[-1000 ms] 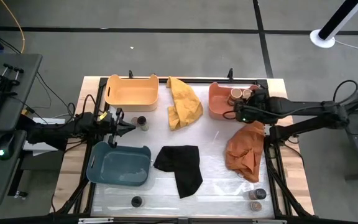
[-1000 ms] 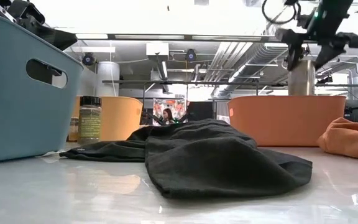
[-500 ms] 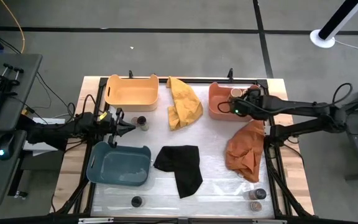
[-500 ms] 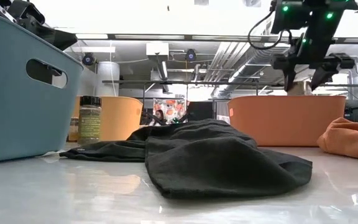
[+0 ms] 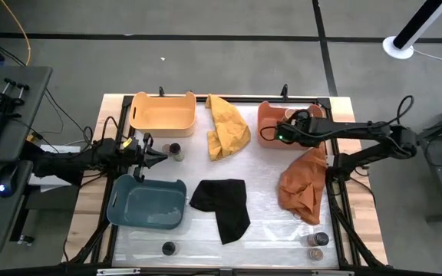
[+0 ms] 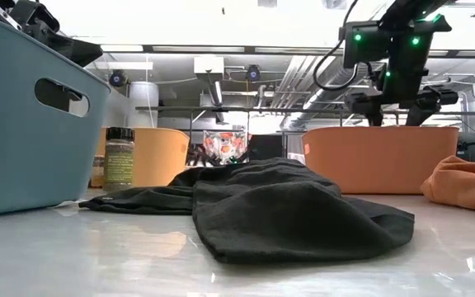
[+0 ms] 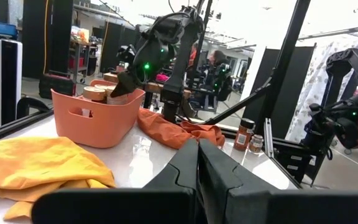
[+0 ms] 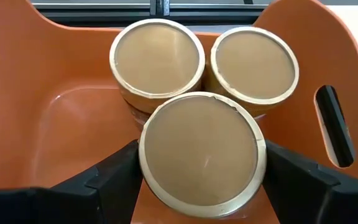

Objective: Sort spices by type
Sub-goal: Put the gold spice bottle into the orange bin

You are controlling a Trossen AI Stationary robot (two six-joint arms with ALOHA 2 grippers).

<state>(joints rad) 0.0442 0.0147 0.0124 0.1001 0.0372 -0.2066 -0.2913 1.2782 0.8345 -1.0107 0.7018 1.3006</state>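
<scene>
Lowered since the earlier frame, the right tool now sits inside the coral plastic tray at the table's far right, where a second ago it hung above the rim with a jar. Its two dark fingers stand spread on either side of a small cylindrical jar with a tan wood-coloured lid, flanking it closely; whether they still touch it cannot be told. Two more tan-lidded jars stand upright just behind, touching one another and the first. Beside the tray lies a crumpled rust-orange cloth. A yellow cloth lies between the coral tray and a yellow plastic tray. A black cloth lies mid-table. The left tool, clenched and empty, hovers at the left above a blue plastic tray, near a dark-lidded jar. Further jars stand at the near right corner, and one dark-lidded jar near the front edge.
</scene>
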